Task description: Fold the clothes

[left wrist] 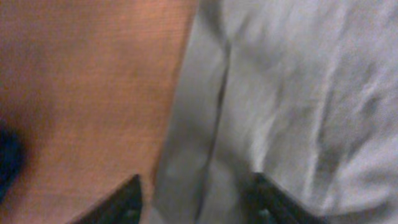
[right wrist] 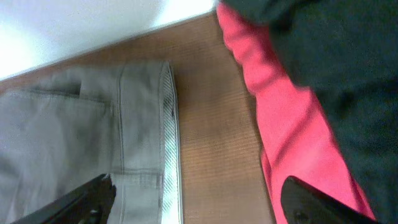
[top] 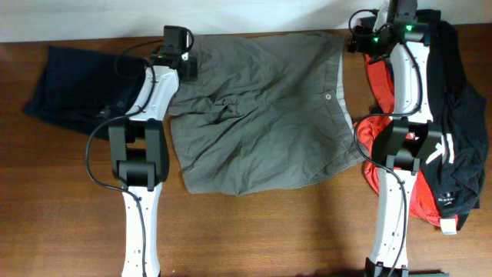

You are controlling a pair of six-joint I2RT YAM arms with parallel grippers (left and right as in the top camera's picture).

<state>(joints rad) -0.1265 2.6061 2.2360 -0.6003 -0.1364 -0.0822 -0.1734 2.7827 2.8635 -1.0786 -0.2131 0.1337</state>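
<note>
Grey-olive shorts (top: 261, 115) lie spread flat mid-table between my arms. Both claws are released, holding nothing: left gripper (left wrist: 199, 202) over the hem, right gripper (right wrist: 199, 199) over the waistband corner. I can't read the black T-shirt's (top: 461, 154) white lettering.

The grey-olive shorts (top: 261, 123) lie spread out flat and unfolded in the far middle of the table (top: 269, 231), their upper edge reaching its far edge. The waistband (top: 338, 92) runs down the right side, with a pale button (top: 328, 98) on it and a strip of paler ribbed lining showing along its edge. The leg hems face left. The cloth is creased all over, with a rumpled pocket flap (top: 227, 104) left of centre. The lower edge is uneven and wavy.
</note>
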